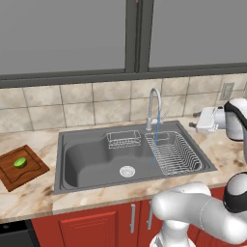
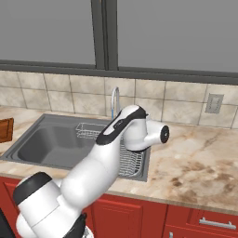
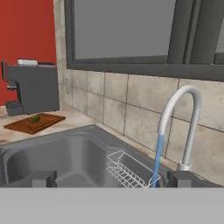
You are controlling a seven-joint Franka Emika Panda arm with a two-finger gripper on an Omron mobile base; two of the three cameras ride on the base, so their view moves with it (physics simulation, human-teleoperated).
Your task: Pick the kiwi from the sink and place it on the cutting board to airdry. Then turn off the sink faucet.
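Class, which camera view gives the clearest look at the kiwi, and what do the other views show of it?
The left base view: the kiwi sits in plain sight on the cutting board, seen from above. The hand view shows the kiwi small and far off. The right base view catches just the board's edge.

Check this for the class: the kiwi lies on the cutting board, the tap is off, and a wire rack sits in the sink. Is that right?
One thing is wrong: the tap is on. The left base view shows a blue stream falling from its spout into the sink. The kiwi does lie on the cutting board.
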